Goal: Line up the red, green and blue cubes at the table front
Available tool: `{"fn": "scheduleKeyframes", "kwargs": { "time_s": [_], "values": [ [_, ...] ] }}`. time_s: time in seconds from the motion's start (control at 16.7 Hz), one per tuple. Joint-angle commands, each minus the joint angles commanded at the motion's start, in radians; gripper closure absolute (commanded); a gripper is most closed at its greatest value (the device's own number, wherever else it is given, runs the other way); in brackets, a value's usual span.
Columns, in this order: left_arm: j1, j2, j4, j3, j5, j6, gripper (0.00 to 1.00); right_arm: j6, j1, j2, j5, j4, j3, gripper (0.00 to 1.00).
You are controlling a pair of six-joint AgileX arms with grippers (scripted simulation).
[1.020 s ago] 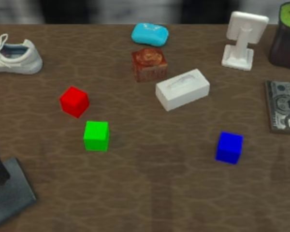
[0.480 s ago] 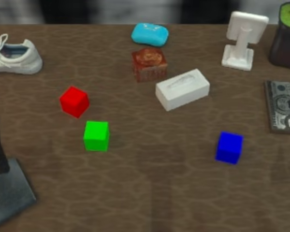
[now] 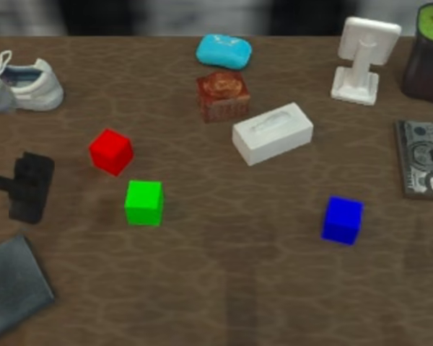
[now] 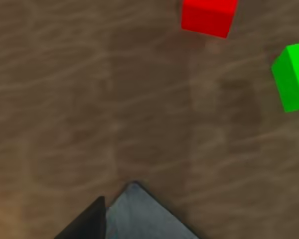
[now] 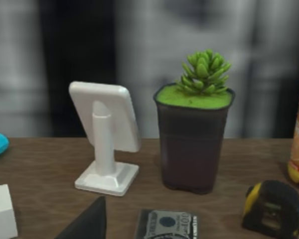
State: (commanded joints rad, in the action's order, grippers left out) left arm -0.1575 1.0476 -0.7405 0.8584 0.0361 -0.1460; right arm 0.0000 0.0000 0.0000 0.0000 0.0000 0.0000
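The left gripper (image 3: pixel 30 187) is over the left side of the table (image 3: pixel 224 288), holding nothing; whether it is spread or clenched cannot be told. To its right, near it, sits the red cube (image 3: pixel 111 151), with the green cube (image 3: pixel 143 202) just beside that, nearer the front. The blue cube (image 3: pixel 342 220) rests well apart on the right. The right gripper is out of sight; its wrist view faces a potted plant (image 5: pixel 193 142) and a white stand (image 5: pixel 105 137).
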Motion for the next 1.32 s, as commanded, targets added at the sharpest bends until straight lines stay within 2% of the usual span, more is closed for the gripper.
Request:
{"fn": "scheduleKeyframes", "kwargs": {
  "time_s": [0.3,0.54,0.9,1.08,1.32],
  "values": [
    [-0.049,0.588,-0.338,0.414,-0.013,-0.071,0.0,0.0,0.0,0.0,0.0,0.0,0.0,0.0],
    [-0.072,0.969,-0.511,0.77,-0.023,-0.116,0.0,0.0,0.0,0.0,0.0,0.0,0.0,0.0],
    [-0.081,1.308,-0.577,1.205,-0.03,-0.158,0.0,0.0,0.0,0.0,0.0,0.0,0.0,0.0],
    [-0.079,1.374,-0.569,1.297,-0.031,-0.165,0.0,0.0,0.0,0.0,0.0,0.0,0.0,0.0],
    [-0.079,1.382,-0.567,1.307,-0.031,-0.166,0.0,0.0,0.0,0.0,0.0,0.0,0.0,0.0]
  ]
}}
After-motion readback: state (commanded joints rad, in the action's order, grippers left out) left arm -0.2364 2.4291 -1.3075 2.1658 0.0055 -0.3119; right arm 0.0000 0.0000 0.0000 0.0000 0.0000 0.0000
